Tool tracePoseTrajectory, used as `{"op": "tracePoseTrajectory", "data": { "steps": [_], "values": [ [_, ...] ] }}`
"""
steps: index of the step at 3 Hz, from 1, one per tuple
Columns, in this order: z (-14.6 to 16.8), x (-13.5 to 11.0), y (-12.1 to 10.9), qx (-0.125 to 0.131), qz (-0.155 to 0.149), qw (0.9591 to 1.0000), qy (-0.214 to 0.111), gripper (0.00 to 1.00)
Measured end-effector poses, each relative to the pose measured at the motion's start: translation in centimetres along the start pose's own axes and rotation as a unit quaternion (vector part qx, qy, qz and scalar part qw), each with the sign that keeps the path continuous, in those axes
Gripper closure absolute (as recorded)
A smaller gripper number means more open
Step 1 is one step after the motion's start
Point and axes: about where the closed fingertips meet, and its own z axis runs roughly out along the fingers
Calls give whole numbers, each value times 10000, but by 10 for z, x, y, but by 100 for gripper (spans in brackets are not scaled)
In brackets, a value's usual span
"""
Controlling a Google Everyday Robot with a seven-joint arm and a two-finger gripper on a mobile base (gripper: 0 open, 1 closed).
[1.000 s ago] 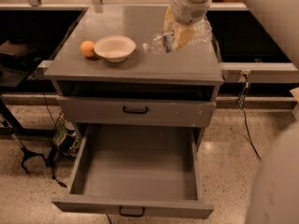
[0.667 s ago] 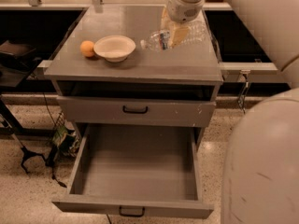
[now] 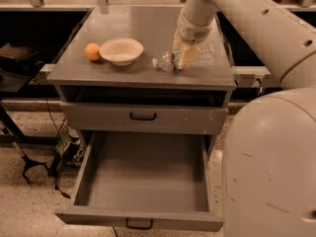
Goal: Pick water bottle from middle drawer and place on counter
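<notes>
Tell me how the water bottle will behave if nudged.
Lying sideways on the counter under the gripper, the round water bottle probably rolls easily. Its clear, crinkled body is likely light and may crumple.

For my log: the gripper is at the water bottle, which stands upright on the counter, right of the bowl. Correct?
Not upright: the camera view shows the water bottle lying on its side on the counter. The gripper is at it, right of the bowl.

The clear plastic bottle (image 3: 205, 57) lies on its side at the right front of the grey tabletop (image 3: 133, 23), white cap pointing left, with the end effector (image 3: 183, 58) opening around its middle. Below, the lower grey drawer (image 3: 98, 217) stands pulled out, with a black handle on its front.
</notes>
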Motion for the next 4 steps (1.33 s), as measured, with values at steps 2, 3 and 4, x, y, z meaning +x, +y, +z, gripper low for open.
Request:
{"op": "tracePoseTrajectory", "data": {
  "steps": [2,3,4],
  "values": [
    [6,4,7,-125,-82,9995,-282,30],
    [6,-3,7,-179,-228,9986,-444,6],
    [6,-3,7,-179,-231,9986,-446,0]
  ]
}}
